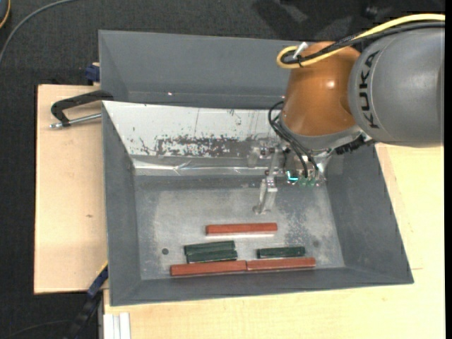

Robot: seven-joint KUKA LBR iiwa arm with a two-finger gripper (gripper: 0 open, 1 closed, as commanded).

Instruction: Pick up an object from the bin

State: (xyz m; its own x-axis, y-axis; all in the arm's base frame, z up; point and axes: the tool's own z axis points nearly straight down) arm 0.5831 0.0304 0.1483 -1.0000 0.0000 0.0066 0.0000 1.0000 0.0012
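One grey bin (120,210) is entered from its right edge by the arm (402,83), whose gripper (265,202) is hung over mid-floor; whether it is spread or closed cannot be told. Nearest it, seemingly apart, a reddish-brown bar (241,228) is laid flat. By the near edge a left bar (208,268) and a right bar (281,263) are set end to end, with two dark green blocks (210,251) and a third green block (281,252) just behind.

Cluster of bars (210,250) by the bin's (120,210) front wall; gripper (266,200) just behind the rearmost bar (241,228).
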